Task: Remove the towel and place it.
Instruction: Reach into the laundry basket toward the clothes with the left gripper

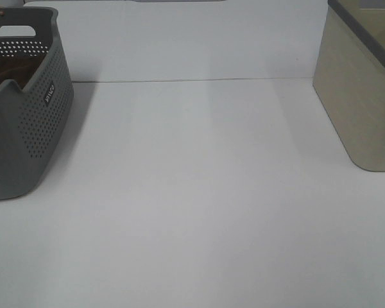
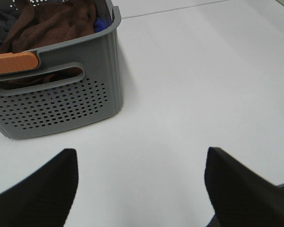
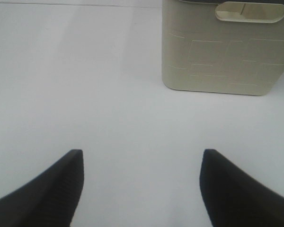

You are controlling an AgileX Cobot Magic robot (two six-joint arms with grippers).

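At the left edge of the tabletop (image 1: 192, 212), toward its back corner, the grey perforated basket (image 1: 38, 128) holds the towel (image 2: 52, 26), a dark brown cloth bunched in a heap. Crumpled as it is, neither its long axis nor the way it points can be made out. The basket wall hides its lower part, and the left wrist view cuts off the rest. The high camera shows only a brown sliver above the rim. A blue cloth (image 2: 100, 23) peeks out beside it. A beige bin (image 1: 362, 96) stands at the right edge, partly out of frame. The left gripper (image 2: 141, 158) hangs over bare tabletop near the basket, jaws spread wide, holding nothing. The right gripper (image 3: 142, 153) faces the bin, equally wide and empty.
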